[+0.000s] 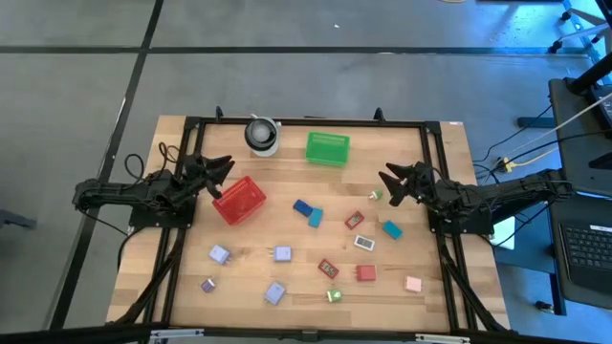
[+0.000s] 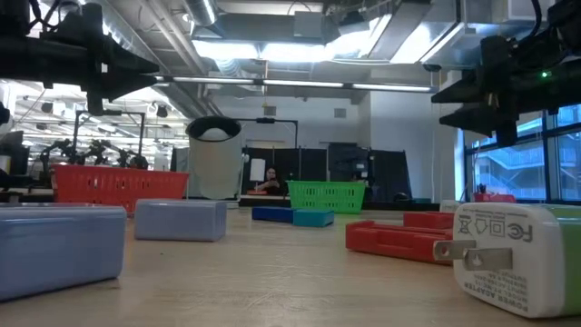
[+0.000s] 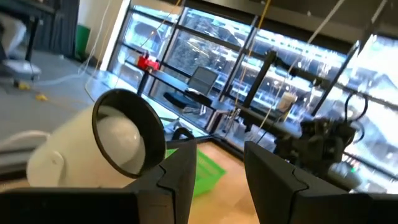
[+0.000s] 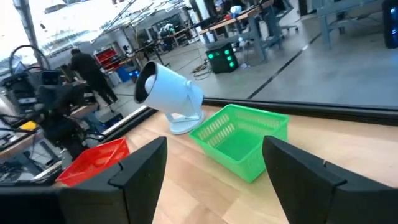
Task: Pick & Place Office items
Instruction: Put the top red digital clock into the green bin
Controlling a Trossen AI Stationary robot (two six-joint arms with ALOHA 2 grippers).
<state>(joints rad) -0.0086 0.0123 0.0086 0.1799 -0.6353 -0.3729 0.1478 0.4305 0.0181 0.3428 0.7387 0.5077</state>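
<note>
Several tiny office items lie scattered flat on the wooden table: lavender blocks [image 1: 219,254] [image 1: 282,253] [image 1: 274,292], a blue piece [image 1: 303,206], teal pieces [image 1: 316,218] [image 1: 391,229], red pieces [image 1: 355,220] [image 1: 365,273], a pink one [image 1: 413,284] and a green one [image 1: 334,295]. My left gripper [image 1: 222,172] [image 3: 219,180] hangs open above the table, beside the red mesh basket [image 1: 238,200]. My right gripper [image 1: 390,182] [image 4: 214,177] hangs open near a small green piece [image 1: 376,195]. Neither gripper holds anything.
The green rectangular basket [image 1: 327,148] [image 4: 239,140] and a white cylinder with a dark top [image 1: 260,136] [image 3: 93,152] stand at the table's far side. A black frame [image 1: 306,121] borders the table. In the low view a white plug adapter [image 2: 508,254] lies close to the camera.
</note>
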